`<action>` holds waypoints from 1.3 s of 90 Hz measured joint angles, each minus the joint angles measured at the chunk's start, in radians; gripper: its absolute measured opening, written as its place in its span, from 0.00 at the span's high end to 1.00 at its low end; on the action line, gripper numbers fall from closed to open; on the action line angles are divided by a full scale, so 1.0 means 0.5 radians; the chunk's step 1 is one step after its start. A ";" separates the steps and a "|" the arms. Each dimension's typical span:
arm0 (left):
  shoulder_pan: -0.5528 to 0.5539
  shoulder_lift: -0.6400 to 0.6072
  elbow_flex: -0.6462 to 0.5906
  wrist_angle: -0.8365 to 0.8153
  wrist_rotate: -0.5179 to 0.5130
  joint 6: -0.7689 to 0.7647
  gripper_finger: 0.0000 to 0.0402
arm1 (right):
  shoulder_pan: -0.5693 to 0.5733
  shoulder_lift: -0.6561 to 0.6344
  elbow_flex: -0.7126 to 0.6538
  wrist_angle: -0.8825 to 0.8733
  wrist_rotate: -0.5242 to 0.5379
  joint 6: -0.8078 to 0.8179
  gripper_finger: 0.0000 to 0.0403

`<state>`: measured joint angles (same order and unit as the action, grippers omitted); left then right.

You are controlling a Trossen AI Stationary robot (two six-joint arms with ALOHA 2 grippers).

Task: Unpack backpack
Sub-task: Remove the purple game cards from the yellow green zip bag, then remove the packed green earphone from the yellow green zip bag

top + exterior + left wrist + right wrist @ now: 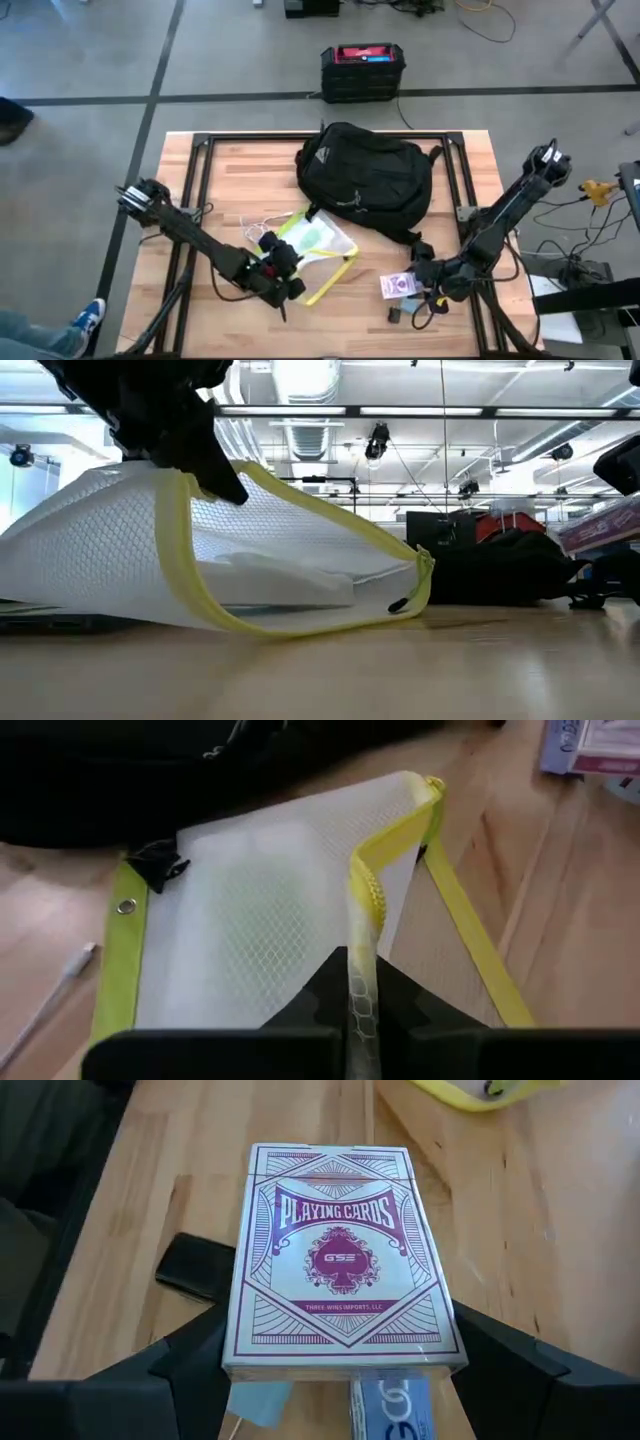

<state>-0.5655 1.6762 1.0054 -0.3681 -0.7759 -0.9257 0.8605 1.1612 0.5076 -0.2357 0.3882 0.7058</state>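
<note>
On the bench's left half, the left gripper (pixel 283 272) is clenched on the yellow zip edge of a white mesh pouch (pixel 315 240), lifting that edge near the front. The backpack (pixel 365 175) lies beyond it, toward the back edge at the middle, its long axis slanting from back-left to front-right. On the right, near the front edge, the right gripper (pixel 418 283) grasps a box of playing cards (pixel 397 286). The backpack sits farther back from both claws; the right one looks clearly nearer.
</note>
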 joint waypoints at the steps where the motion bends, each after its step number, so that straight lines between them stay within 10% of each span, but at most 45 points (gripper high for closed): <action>1: 0.000 0.000 0.000 0.000 0.000 0.000 1.00 | -0.002 0.009 0.000 0.001 0.006 -0.001 0.30; 34: 0.000 -0.044 0.140 0.082 -0.119 0.267 1.00 | -0.071 0.341 0.039 -0.029 -0.024 0.076 0.22; 68: 0.000 -0.037 0.195 0.155 -0.132 0.421 1.00 | -0.114 0.357 0.456 -0.783 -0.036 -0.111 0.15; 90: 0.000 0.044 0.186 0.354 -0.097 0.552 1.00 | -0.221 0.363 0.569 -0.048 0.324 -0.825 0.15; 117: 0.000 0.073 0.184 0.640 0.001 0.763 1.00 | -0.599 0.722 0.587 0.932 0.009 -1.601 0.15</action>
<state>-0.5655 1.7126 1.0973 -0.0483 -0.7756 -0.5443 0.5611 1.5223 0.8012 0.2303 0.3930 -0.0947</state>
